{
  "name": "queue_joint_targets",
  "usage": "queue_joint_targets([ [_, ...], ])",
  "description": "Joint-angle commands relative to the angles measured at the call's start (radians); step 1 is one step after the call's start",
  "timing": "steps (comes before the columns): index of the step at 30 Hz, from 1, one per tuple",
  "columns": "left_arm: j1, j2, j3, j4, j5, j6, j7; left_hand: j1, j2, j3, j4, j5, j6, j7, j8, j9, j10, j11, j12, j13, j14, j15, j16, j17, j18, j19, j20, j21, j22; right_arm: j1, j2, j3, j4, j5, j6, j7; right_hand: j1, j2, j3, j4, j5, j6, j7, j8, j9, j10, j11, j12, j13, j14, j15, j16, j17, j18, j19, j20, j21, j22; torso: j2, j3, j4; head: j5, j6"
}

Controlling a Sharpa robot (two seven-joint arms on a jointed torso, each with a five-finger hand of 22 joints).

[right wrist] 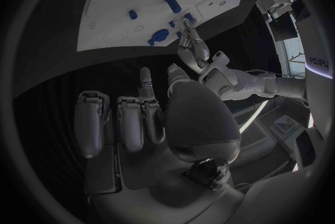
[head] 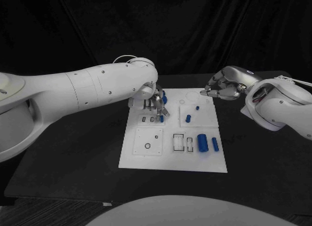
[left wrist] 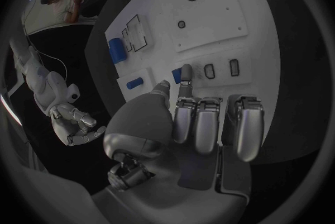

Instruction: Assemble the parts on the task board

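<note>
1. Head view is showing my left hand [head: 154, 101] working over the far left part of the task board [head: 171, 162], fingertips pointing down at a small blue part [head: 161, 118] beside a row of little slots.
2. Left wrist view is showing one extended finger [left wrist: 185, 89] touching that blue part [left wrist: 177, 74]; whether I am actually pinching it or only pressing on it, I cannot tell.
3. That part is lying directly under and just ahead of my left fingertips, its long axis seeming to run parallel to the near slots, so I am judging that the coming move is closing thumb and finger on it.
4. My right hand [head: 222, 88] is hovering off the board's far right corner, fingers curled in on nothing, well apart from the part; my left is far nearer.
5. Two larger blue cylinders [head: 203, 141] are lying near the board's right edge.
</note>
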Motion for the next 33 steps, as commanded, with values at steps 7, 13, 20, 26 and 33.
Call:
queue_joint_targets([
  [7,-0.007,0.007,0.001,-0.014,0.004,0.008,0.010,0.001,-0.021,0.042,-0.012,0.014,0.027,-0.004,-0.019,-0.001,0.123,-0.016,0.029,0.275,0.102,-0.021,0.013,0.266,-0.009,0.031,-0.013,-0.011,0.175,-0.003,0.001,0.001,-0.001,-0.002,0.011,-0.012,0.022,0.010,0.010,-0.002,0.020,0.005,0.012,0.014,0.015,0.101,0.004,0.017,0.276,0.107,0.007,0.020,0.277,-0.012,0.049,0.004,-0.007,0.231,0.000,0.0004,0.0005,-0.003,0.000],
  [13,-0.009,0.010,0.001,-0.015,0.004,0.012,0.002,0.004,-0.022,0.049,-0.017,0.017,0.028,-0.005,-0.022,0.000,0.123,-0.017,0.029,0.275,0.102,-0.022,0.013,0.266,-0.009,0.031,-0.014,-0.011,0.175,-0.003,0.003,0.001,-0.002,-0.002,0.016,-0.012,0.022,0.010,0.010,-0.002,0.020,0.005,0.012,0.014,0.015,0.101,0.004,0.017,0.276,0.107,0.007,0.020,0.277,-0.012,0.049,0.004,-0.007,0.231,0.000,0.0005,-0.0018,0.000,0.000],
  [20,-0.011,0.011,0.001,-0.021,0.004,0.020,-0.002,0.014,-0.028,0.069,-0.032,0.022,0.029,-0.006,-0.028,0.002,0.123,-0.020,0.029,0.275,0.102,-0.024,0.013,0.266,-0.008,0.031,-0.017,-0.013,0.173,-0.003,0.004,0.001,-0.002,-0.002,0.020,-0.013,0.022,0.010,0.010,-0.002,0.020,0.005,0.012,0.014,0.015,0.101,0.004,0.017,0.276,0.107,0.007,0.020,0.277,-0.012,0.049,0.004,-0.007,0.231,0.000,0.0004,-0.0005,-0.002,0.000],
  [26,-0.013,0.009,0.001,-0.023,0.004,0.026,-0.002,0.018,-0.038,0.080,-0.043,0.015,0.028,-0.006,-0.033,0.004,0.123,-0.019,0.029,0.275,0.102,-0.024,0.013,0.266,-0.008,0.031,-0.018,-0.014,0.173,-0.003,0.003,0.001,-0.001,-0.002,0.022,-0.014,0.022,0.010,0.010,-0.002,0.020,0.005,0.012,0.014,0.015,0.101,0.004,0.017,0.276,0.107,0.007,0.020,0.277,-0.012,0.049,0.004,-0.007,0.231,0.000,0.0008,-0.0006,-0.004,0.000],
  [33,-0.015,0.010,0.001,-0.021,0.004,0.033,-0.001,0.030,-0.052,0.096,-0.062,-0.006,0.028,-0.006,-0.039,0.007,0.123,-0.020,0.029,0.275,0.102,-0.025,0.013,0.266,-0.008,0.031,-0.019,-0.016,0.173,-0.003,0.004,0.001,-0.001,-0.002,0.024,-0.015,0.024,0.011,0.009,-0.002,0.019,0.005,0.013,0.014,0.015,0.101,0.005,0.017,0.276,0.107,0.007,0.020,0.277,-0.012,0.048,0.005,-0.008,0.230,0.000,0.0006,-0.0009,-0.002,0.000],
])
